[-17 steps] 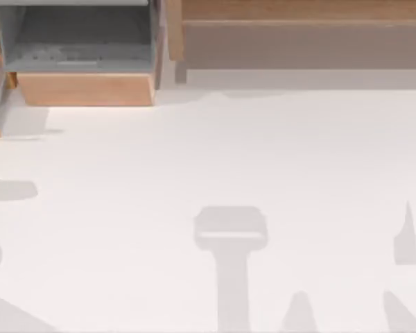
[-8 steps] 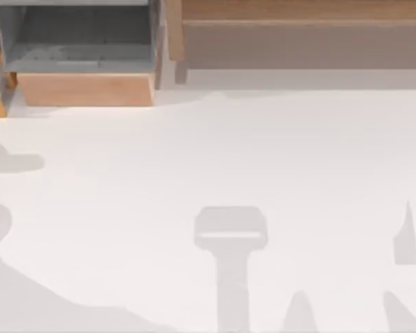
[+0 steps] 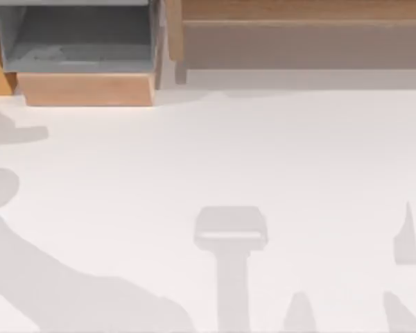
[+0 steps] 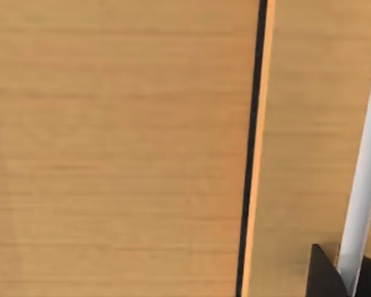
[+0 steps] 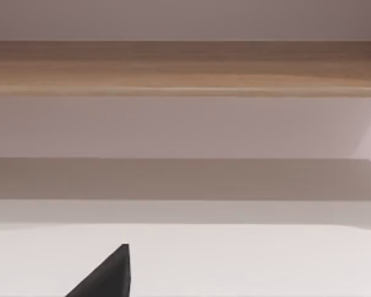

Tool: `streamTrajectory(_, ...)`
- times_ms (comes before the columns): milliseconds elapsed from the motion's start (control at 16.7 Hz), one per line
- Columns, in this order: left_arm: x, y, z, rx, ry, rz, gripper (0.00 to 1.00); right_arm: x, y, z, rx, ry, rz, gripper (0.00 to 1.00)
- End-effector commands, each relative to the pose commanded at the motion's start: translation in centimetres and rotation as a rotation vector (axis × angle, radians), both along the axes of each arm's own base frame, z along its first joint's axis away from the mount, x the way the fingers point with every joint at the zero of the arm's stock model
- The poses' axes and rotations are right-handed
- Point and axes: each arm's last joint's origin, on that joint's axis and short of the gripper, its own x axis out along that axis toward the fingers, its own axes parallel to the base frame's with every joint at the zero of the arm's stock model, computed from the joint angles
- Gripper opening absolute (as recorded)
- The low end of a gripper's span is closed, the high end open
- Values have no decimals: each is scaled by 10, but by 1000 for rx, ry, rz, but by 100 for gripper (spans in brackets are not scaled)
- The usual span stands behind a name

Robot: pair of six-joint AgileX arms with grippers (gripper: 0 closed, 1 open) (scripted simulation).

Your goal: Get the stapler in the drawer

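Three views, taken at the same moment. From above, the drawer [image 3: 83, 62] sits at the far left edge of the frame, pushed shut; beside it is an open compartment, with its grey floor bare and its tan front panel facing the table [image 3: 215, 159]. To its right, along the upper edge, runs the longer wooden unit [image 3: 305, 35] with a beige-grey recess. Soft shadows of the arms lie at the lower left and along the lower edge of the white surface. I find no red stapler on the table or in the open compartment, so I cannot say where it is.

The left wrist view is very close to a tan wooden surface [image 4: 111, 148] with a thin dark seam; a dark finger tip [image 4: 326, 275] and a white strip appear at the lower right. Whether this pincer is wide or narrow, I cannot tell.

The right wrist view looks toward the wooden unit [image 5: 185, 68], with one dark finger tip [image 5: 108, 278] at the bottom; its state I also cannot tell.

In my judgement the drawer is shut; where the stapler is, I cannot tell.
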Motion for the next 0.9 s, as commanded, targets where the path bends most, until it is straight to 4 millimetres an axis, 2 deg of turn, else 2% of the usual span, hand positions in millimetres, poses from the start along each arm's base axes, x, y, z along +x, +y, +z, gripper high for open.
streamTrajectory(120, 10, -2, 0, -5, 3, 0, 0, 0, 0, 0, 0, 0, 0, 100)
streamTrajectory(360, 12, -2, 0, -6, 4, 0, 0, 0, 0, 0, 0, 0, 0, 100)
streamTrajectory(900, 12, -2, 0, -6, 4, 0, 68, 0, 0, 0, 0, 0, 0, 100)
